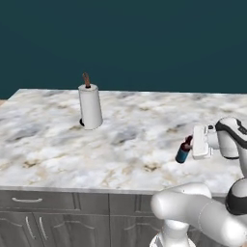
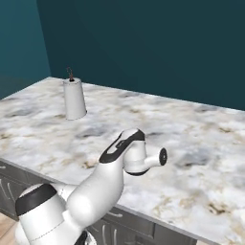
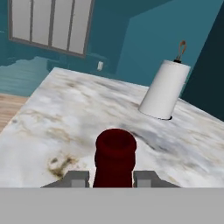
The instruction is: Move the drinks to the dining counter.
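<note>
The bottle [image 1: 184, 151] sits clamped between the claw [image 1: 191, 148] fingers, tilted above the dining counter [image 1: 120, 140].

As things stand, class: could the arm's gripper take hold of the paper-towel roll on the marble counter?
Probably not yet. The gripper is shut on the bottle, so its jaws are occupied. The paper-towel roll stands apart across bare counter, with nothing between them.
</note>
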